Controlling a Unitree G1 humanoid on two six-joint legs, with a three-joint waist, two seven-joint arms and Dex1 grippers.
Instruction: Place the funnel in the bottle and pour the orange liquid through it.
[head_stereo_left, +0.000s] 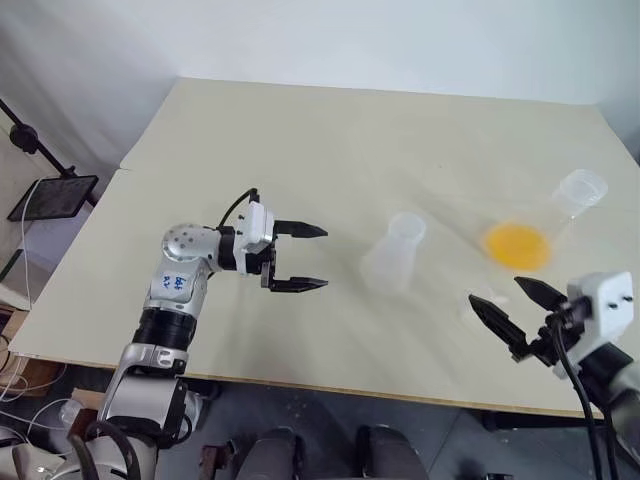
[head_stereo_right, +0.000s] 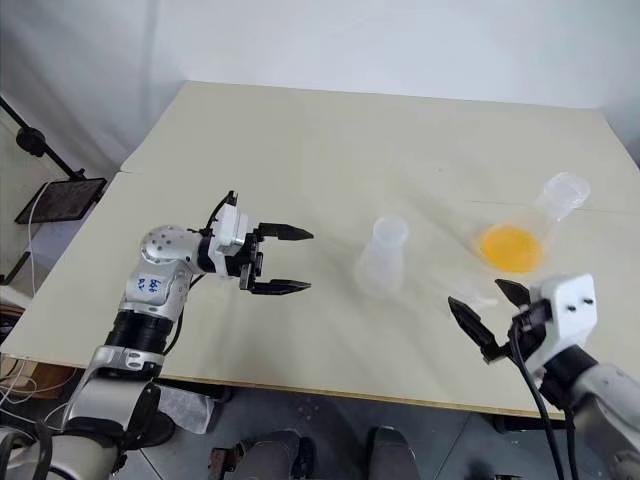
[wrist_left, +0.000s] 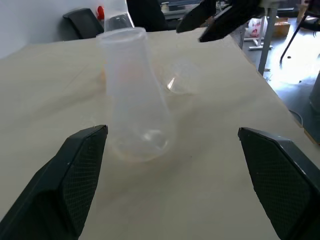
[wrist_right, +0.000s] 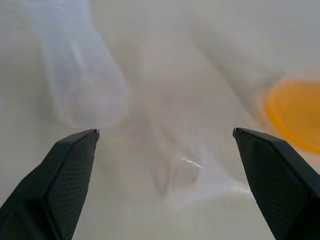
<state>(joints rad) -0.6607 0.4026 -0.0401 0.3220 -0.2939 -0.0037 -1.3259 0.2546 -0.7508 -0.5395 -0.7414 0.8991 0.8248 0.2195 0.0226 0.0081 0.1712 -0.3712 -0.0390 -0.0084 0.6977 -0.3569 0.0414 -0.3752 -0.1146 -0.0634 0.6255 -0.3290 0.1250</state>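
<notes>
Frosted bottle (head_stereo_left: 396, 254) upright between left gripper (head_stereo_left: 303, 257) and right gripper (head_stereo_left: 512, 308), both wide, empty.

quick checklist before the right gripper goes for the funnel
1. Right gripper open: ok.
2. Funnel free on the table, just ahead of the right gripper: ok.
3. Funnel's exact pose: cannot tell, too clear to read.
4. Bottle upright, mouth free: ok.
5. Left gripper open, apart from the bottle: ok.
6. Orange liquid contained in the clear flask: ok.

Beige table (head_stereo_left: 300, 140), white wall (head_stereo_left: 300, 40) behind, dark floor (head_stereo_left: 330, 420) below.
</notes>
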